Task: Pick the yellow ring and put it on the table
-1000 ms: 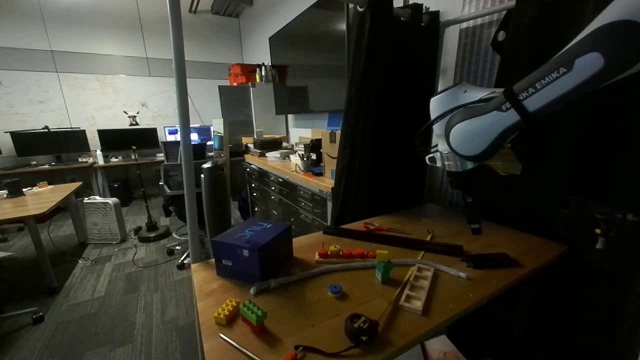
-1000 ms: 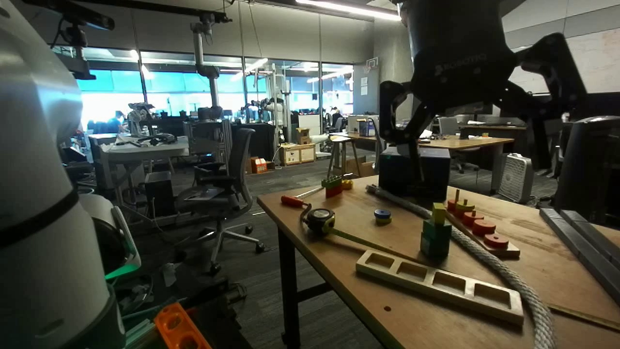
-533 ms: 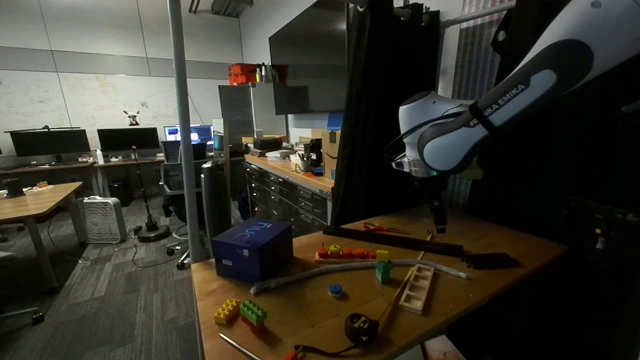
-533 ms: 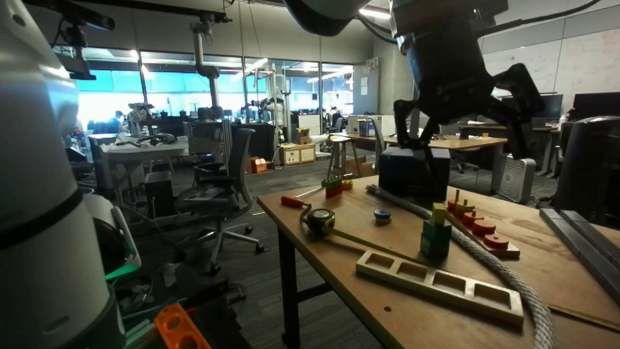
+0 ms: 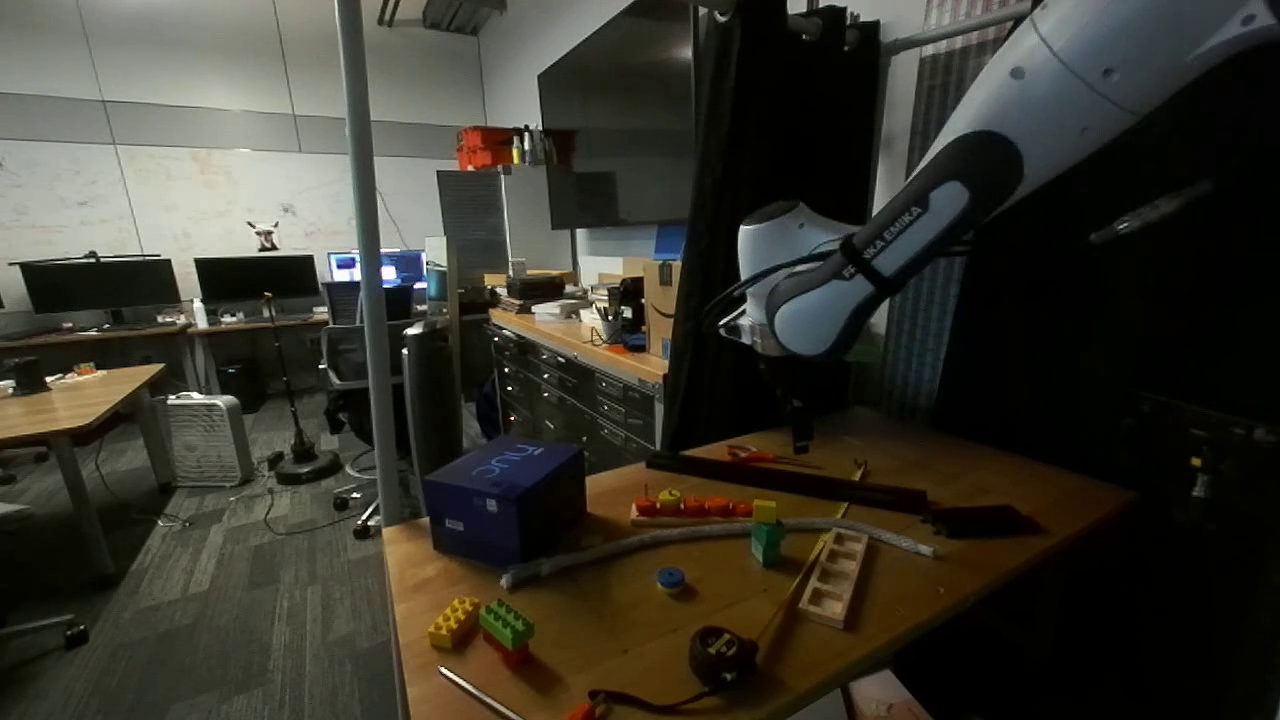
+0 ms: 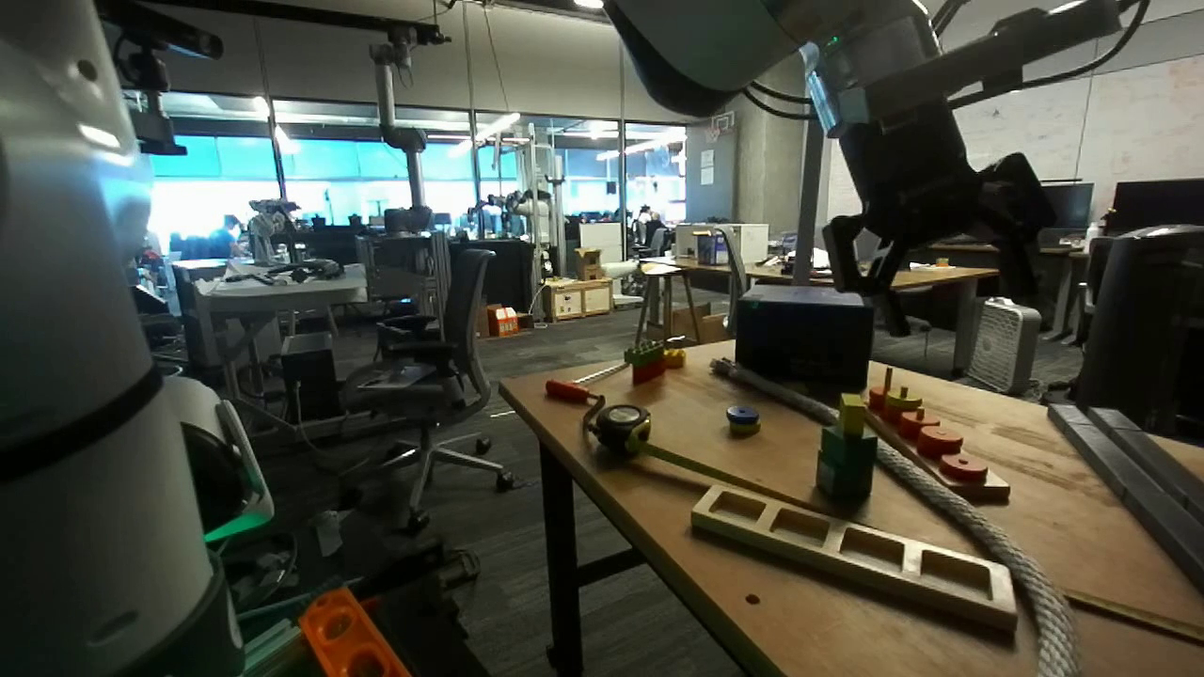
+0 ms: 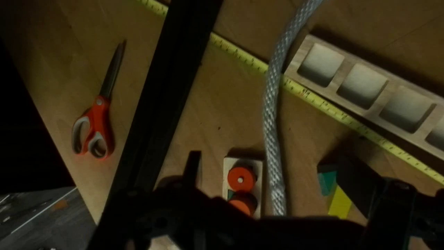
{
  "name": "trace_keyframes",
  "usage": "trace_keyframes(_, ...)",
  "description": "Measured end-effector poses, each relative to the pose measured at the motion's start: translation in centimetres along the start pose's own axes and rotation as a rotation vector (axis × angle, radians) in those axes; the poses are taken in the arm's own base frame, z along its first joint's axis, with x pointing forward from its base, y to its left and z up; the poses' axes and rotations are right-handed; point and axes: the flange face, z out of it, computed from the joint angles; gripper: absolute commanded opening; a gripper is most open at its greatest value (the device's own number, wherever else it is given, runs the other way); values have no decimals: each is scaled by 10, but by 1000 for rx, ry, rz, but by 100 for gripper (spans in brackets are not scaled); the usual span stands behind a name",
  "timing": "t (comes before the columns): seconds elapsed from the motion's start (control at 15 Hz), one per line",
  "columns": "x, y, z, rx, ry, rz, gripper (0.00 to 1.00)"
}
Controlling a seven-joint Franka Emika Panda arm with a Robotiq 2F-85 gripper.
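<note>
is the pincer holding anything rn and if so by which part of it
Nothing is held: the pincer hangs open above the table, its jaws apart with no object between them. A yellow ring sits on the pegged board.

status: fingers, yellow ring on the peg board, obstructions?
Fingers open, empty, above the table. Yellow ring on the peg board, red rings either side, not yet picked. Rope and yellow-topped green blocks nearby, might crowd the approach.
</note>
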Motion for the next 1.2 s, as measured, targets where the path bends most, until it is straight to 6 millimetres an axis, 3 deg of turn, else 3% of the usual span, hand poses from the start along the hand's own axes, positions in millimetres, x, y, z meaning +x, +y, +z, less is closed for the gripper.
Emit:
trace_keyframes(0.67, 46, 56, 47, 114, 257, 19, 100)
trace_keyframes(1.2, 89, 64, 79, 207, 315, 49, 100)
